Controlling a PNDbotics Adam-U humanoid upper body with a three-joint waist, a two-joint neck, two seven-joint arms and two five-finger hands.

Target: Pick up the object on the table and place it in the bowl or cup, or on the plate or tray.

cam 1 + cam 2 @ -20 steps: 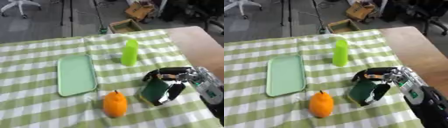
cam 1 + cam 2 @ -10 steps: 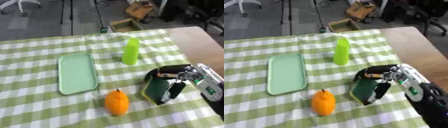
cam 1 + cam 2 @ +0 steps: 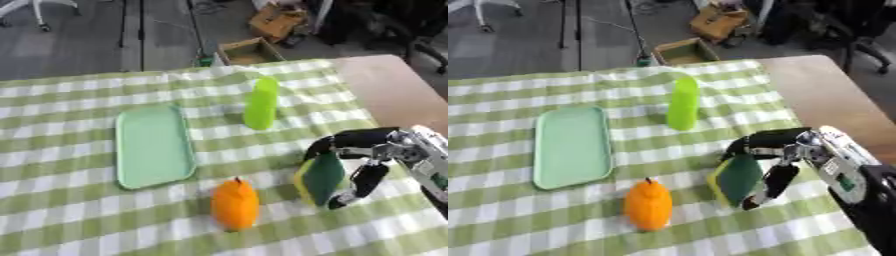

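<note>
My right hand (image 3: 363, 150) comes in from the right and is shut on a green sponge with a yellow edge (image 3: 320, 179), fingers curled over its top and thumb behind it. The sponge stands on edge, tilted, just above or touching the checked cloth. A pale green tray (image 3: 152, 145) lies flat at the left of the table. An orange fruit-shaped object (image 3: 234, 204) sits in front, left of the sponge. A tall lime-green cup (image 3: 260, 103) stands upright behind the sponge. My left hand shows in no view.
A green and white checked cloth (image 3: 105, 225) covers the table; bare wooden tabletop (image 3: 385, 90) shows at the far right. Beyond the table lie a cardboard box (image 3: 248, 50), chair bases and stands on the floor.
My right hand has tipped the sponge more upright and drawn it slightly to the right. The whole picture shifted a little, so the camera moved. Tray, cup and orange object stayed put.
</note>
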